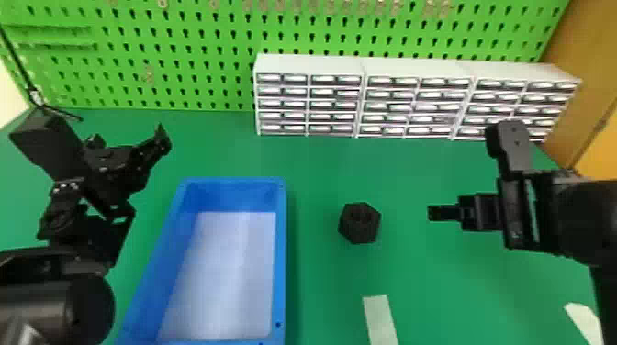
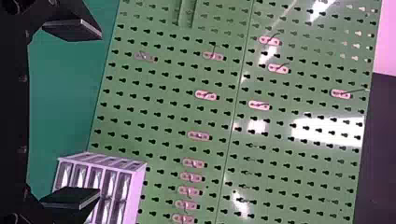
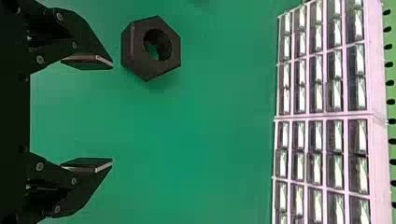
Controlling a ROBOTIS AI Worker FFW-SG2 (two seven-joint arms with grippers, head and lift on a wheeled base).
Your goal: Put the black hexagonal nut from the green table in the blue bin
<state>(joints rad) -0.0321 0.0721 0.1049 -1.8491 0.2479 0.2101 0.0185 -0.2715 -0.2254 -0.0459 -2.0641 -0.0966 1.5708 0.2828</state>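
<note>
The black hexagonal nut lies on the green table, to the right of the blue bin, whose pale floor holds nothing. My right gripper is to the right of the nut, apart from it. In the right wrist view the right gripper is open with nothing between its fingers, and the nut is beyond one fingertip. At the left of the head view stands my left gripper, beyond the bin's left side. The left wrist view shows the left gripper open and facing the pegboard.
White drawer cabinets stand along the back of the table, before a green pegboard. A pale strip lies near the front, with another pale piece at the front right.
</note>
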